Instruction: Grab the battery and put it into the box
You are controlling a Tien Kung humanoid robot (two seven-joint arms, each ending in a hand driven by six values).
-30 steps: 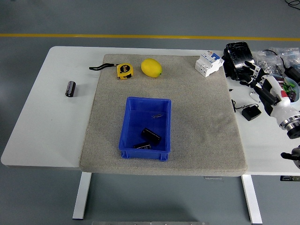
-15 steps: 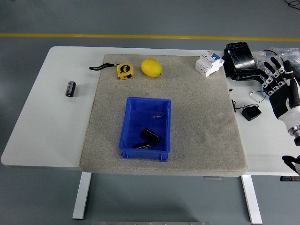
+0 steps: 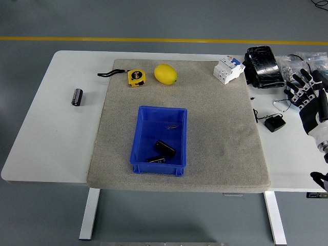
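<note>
Your right hand (image 3: 309, 97) at the frame's right edge, fingers spread and empty, battery (image 3: 77, 96) on the bare table at left, blue box (image 3: 159, 133) at centre, holding dark items.

Blue box (image 3: 158, 141) seen on grey mat (image 3: 215, 128) at desk (image 3: 46, 143) centre, two dark batteries inside. Another battery (image 3: 77, 96) lay on bare desk, left of mat. Right hand (image 3: 307, 100) held at right edge, fingers (image 3: 297, 88) spread, nothing grasped.
</note>
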